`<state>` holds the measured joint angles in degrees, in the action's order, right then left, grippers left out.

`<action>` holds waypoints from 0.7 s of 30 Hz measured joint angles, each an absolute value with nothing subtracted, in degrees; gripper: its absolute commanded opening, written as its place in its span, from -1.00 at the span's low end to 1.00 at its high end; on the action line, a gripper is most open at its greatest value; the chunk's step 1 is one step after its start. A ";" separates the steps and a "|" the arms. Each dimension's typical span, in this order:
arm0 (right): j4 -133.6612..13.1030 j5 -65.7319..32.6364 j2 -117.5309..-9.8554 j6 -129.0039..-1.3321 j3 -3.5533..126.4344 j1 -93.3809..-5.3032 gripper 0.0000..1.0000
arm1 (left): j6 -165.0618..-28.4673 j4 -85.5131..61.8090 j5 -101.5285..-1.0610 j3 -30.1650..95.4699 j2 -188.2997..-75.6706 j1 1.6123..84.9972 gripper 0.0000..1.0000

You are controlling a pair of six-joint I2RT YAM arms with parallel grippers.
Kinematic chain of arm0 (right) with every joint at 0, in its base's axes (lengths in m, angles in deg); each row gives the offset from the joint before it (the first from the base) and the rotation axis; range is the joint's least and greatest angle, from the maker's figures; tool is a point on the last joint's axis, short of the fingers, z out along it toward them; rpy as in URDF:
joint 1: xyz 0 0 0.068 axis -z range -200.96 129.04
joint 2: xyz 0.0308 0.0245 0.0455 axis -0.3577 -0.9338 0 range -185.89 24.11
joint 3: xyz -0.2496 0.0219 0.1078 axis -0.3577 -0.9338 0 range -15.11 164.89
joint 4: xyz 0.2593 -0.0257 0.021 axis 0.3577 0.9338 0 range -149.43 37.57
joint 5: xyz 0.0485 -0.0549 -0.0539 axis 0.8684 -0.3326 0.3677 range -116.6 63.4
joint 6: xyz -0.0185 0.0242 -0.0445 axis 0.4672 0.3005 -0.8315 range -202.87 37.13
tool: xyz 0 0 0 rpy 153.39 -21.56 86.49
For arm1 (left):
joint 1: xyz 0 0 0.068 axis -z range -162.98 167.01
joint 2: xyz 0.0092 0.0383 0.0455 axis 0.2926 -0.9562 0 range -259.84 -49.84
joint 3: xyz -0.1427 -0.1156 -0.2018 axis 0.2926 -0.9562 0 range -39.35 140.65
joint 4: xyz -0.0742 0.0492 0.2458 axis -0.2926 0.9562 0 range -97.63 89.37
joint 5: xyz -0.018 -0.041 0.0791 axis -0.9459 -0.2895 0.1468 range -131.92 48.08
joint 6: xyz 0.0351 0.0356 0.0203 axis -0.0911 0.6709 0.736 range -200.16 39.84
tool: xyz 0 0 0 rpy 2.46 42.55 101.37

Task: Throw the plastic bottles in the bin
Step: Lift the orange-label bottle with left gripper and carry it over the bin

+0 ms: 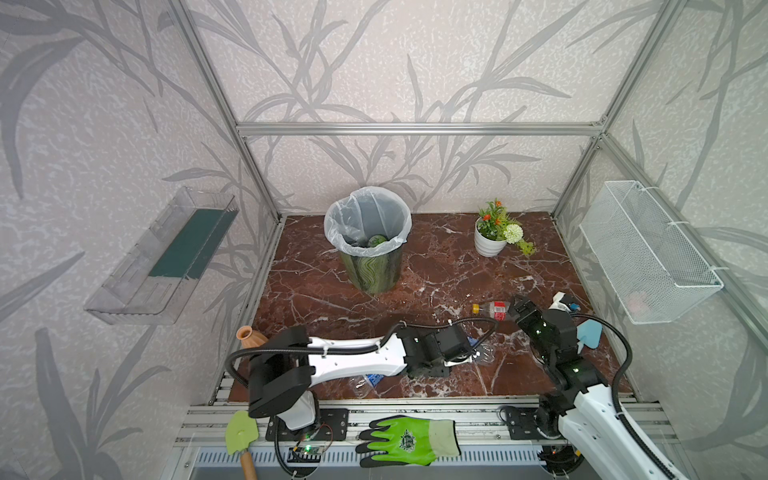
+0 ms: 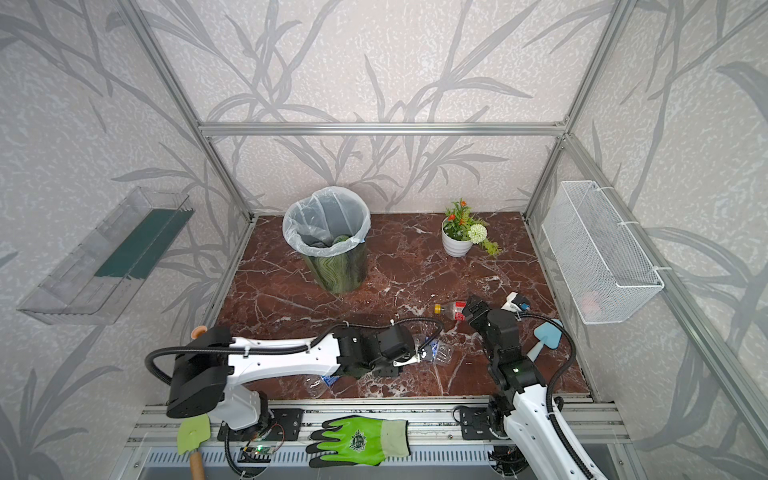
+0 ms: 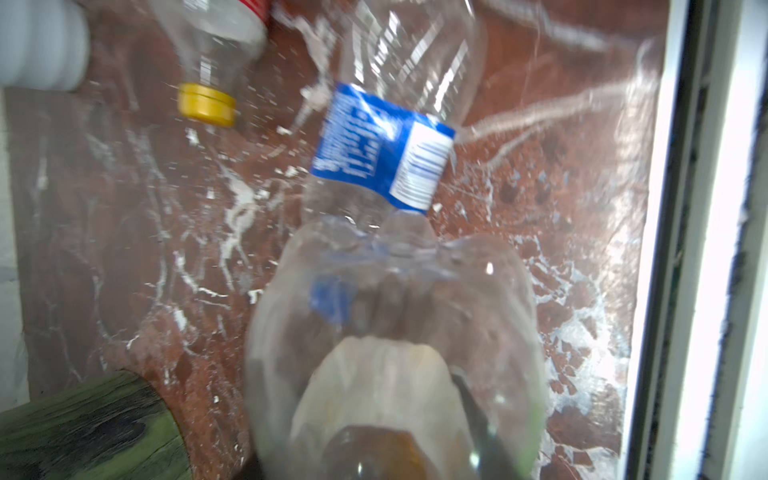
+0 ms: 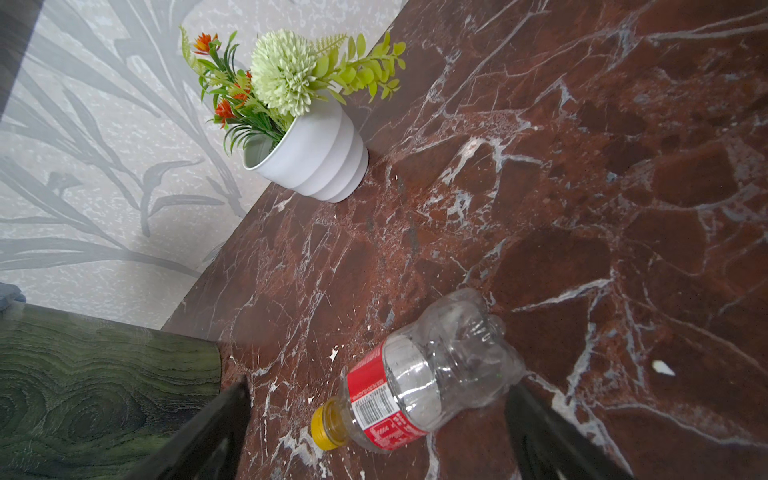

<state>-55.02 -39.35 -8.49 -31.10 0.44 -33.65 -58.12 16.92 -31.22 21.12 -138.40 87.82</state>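
flower pot (image 1: pixel 489 245), green glove (image 1: pixel 409 441), wire basket (image 1: pixel 648 253)

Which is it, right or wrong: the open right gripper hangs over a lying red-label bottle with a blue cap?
Wrong in one respect: the cap is yellow, not blue, as the right wrist view shows. The rest holds: the open right gripper hangs over the lying red-label bottle.

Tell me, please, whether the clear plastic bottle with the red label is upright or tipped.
Tipped: that clear red-label bottle lies sideways on the marble tabletop.
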 measured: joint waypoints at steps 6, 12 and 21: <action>-56.47 -38.06 -10.81 -31.89 0.46 -33.63 0.88 | -60.76 12.95 -25.78 20.92 -121.63 83.95 -0.18; -59.31 -35.86 -15.14 -31.58 0.46 -33.63 0.86 | -58.16 4.16 -18.70 23.00 -107.45 78.75 -0.17; -62.24 -33.34 -17.43 -30.97 0.48 -33.63 0.83 | -47.82 -12.71 -21.15 35.65 -101.74 73.00 -0.17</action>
